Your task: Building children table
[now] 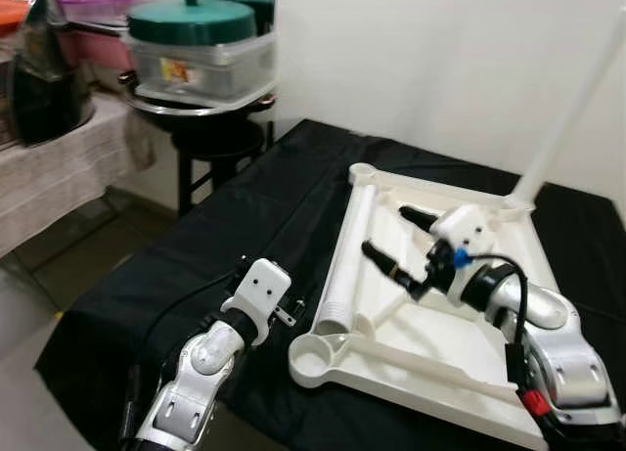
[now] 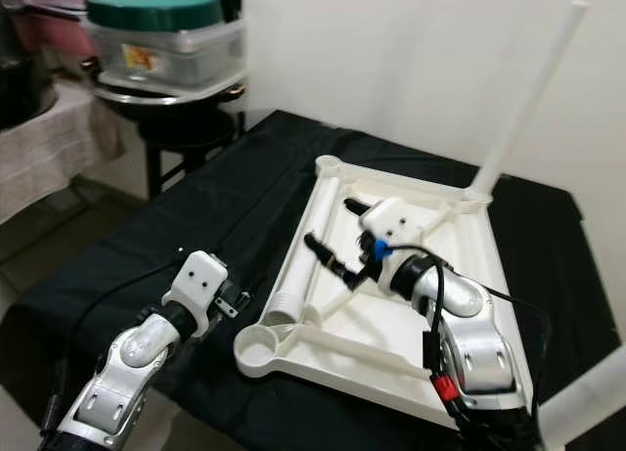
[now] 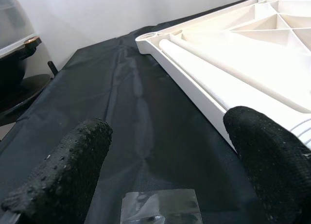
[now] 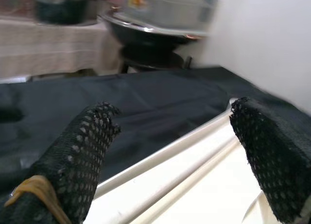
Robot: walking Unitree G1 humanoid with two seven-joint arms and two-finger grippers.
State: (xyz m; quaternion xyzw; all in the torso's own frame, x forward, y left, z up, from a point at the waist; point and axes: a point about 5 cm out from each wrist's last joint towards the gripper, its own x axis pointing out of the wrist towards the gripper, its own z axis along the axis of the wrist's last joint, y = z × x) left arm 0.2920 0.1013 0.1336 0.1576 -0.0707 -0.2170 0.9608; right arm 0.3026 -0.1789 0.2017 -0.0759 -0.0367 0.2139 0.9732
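A white children's tabletop (image 1: 440,348) lies upside down on the black-covered table (image 1: 196,265). One white leg (image 1: 577,99) stands upright in its far right corner socket. A loose white leg (image 1: 347,255) lies along the tabletop's left edge, with its ribbed end near the round near-corner socket (image 1: 318,353). My right gripper (image 1: 385,230) hovers open over the tabletop's middle, right of the loose leg, holding nothing. My left gripper (image 3: 170,136) is open low over the black cloth, just left of the tabletop's edge (image 3: 194,88); its white wrist (image 1: 259,290) sits beside the leg's ribbed end.
A stool (image 1: 205,143) at the back left carries a black pan and a clear container with a green lid (image 1: 191,21). A cloth-covered side table (image 1: 59,167) stands far left. A white wall runs behind. A scrap of clear tape (image 3: 160,207) lies on the cloth.
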